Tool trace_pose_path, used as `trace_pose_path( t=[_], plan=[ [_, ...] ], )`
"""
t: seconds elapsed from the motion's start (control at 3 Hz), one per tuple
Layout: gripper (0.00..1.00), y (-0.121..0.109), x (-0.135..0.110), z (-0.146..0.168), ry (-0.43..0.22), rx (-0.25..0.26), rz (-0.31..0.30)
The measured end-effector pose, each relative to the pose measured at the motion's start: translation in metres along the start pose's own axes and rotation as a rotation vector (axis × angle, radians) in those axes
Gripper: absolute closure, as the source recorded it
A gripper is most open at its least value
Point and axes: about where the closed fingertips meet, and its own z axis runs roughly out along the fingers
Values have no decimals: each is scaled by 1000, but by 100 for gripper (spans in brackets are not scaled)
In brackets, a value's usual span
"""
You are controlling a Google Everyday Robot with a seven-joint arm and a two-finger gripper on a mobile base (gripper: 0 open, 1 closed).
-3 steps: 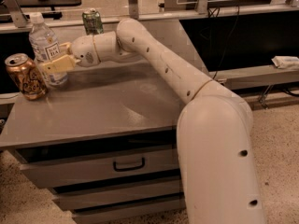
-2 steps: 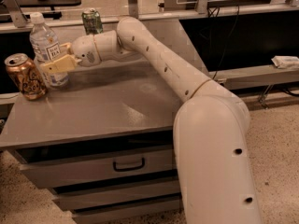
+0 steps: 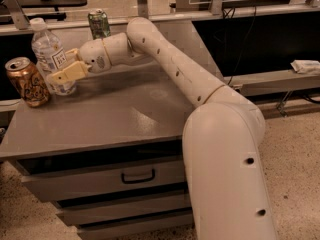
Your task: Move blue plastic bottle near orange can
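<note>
The blue plastic bottle, clear and ribbed with a white cap and a white label, stands upright on the grey cabinet top at its back left. The copper-orange can stands just left of it, close beside it. My gripper reaches in from the right at the bottle's mid height. Its tan fingers are open around the bottle, one in front and one behind. The white arm stretches across the cabinet top.
A green patterned can stands at the back edge of the cabinet, right of the bottle. The cabinet has drawers below its front edge. A lower dark shelf with a white cloth lies to the right.
The bottle, the orange can and my gripper hold almost the same places. The bottle was let go.
</note>
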Motion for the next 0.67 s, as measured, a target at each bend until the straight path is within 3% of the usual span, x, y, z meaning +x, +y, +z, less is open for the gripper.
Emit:
trace_pose_path(
  t=[0.33,0.67],
  plan=[
    [0,4,4,2,0,-23,5],
    [0,5,5,2,-1,-26,6]
  ],
)
